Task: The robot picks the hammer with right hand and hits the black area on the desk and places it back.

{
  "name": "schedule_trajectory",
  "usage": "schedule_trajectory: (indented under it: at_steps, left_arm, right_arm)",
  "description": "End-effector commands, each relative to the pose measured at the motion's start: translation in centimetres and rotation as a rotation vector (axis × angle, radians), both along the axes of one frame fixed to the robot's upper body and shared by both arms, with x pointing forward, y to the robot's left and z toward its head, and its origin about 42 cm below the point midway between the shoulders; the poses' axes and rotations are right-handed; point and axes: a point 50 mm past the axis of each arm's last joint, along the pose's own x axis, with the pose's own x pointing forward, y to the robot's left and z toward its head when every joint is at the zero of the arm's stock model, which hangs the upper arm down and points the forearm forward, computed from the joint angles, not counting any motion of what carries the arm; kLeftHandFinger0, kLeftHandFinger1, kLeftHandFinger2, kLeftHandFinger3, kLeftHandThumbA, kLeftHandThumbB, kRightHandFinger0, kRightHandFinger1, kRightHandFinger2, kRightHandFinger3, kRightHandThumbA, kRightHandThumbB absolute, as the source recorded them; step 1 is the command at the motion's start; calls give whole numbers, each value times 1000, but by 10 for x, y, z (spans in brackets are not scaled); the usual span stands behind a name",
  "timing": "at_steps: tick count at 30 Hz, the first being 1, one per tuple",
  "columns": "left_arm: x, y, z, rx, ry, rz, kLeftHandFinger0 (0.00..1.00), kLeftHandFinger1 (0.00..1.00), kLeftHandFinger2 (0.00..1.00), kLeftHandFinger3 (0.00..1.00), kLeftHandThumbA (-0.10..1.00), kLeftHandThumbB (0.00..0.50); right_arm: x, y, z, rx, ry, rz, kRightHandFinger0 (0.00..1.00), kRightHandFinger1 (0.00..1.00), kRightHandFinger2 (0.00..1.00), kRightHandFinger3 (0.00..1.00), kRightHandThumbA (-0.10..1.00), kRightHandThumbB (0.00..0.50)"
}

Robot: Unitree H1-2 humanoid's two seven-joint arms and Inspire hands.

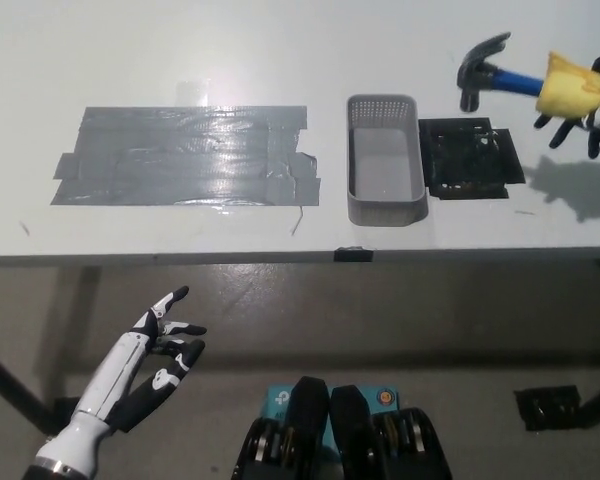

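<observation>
A hammer (pixel 505 76) with a dark metal head, blue shaft and yellow grip hangs in the air above the table's far right. My black right hand (pixel 585 100) is shut on its yellow grip at the picture's right edge. The hammer head (pixel 480 70) sits above and behind the black area (pixel 471 158), a dark square patch on the white desk (pixel 280 60). My white left hand (pixel 145 370) rests open below the table's front edge at the lower left, fingers spread.
A grey mesh basket (pixel 385 160) stands just left of the black area. A wide patch of grey tape (pixel 185 155) covers the desk's left middle. The desk's front edge (pixel 280 255) runs across the picture, with floor below.
</observation>
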Motion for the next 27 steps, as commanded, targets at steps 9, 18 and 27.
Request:
schedule_trajectory:
  at_steps: [9,18,27]
  left_arm:
    - [-1,5,12,38,-61,-33,575,574,685,965,869,0]
    - [-2,4,15,34,-65,-37,589,574,680,957,865,0]
    - [-3,4,16,35,-68,-25,586,570,678,944,864,0]
  right_arm:
    - [-3,-8,132,300,-247,-78,0,352,677,723,-100,118]
    - [12,1,79,225,-202,-49,18,377,696,865,-100,161]
    - [24,19,-23,-61,-69,-3,0,408,827,1000,-100,100]
